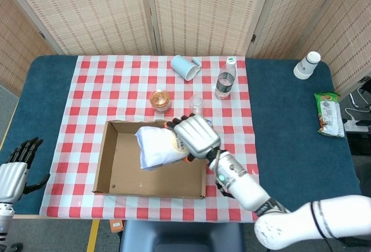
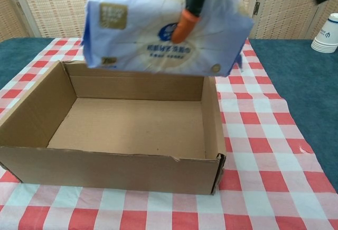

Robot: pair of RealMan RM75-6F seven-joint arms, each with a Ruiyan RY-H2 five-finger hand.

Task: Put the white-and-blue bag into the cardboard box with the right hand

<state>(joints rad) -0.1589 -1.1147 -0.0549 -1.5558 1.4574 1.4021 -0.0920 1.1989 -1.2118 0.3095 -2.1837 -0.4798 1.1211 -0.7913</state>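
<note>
My right hand (image 1: 196, 137) grips the white-and-blue bag (image 1: 157, 146) and holds it in the air over the open cardboard box (image 1: 116, 171). In the chest view the bag (image 2: 158, 34) hangs above the box's back right part, with an orange-tipped finger (image 2: 191, 9) pressed across its front. The box (image 2: 132, 127) is empty inside. My left hand (image 1: 16, 165) hangs open over the table's left end, far from the box.
Behind the box stand a small amber-filled jar (image 1: 160, 99), a clear cup (image 1: 196, 103) and a water bottle (image 1: 225, 79). A light-blue cup (image 1: 184, 66) lies tipped over. A stack of paper cups (image 1: 306, 65) and a green snack packet (image 1: 329, 113) sit far right.
</note>
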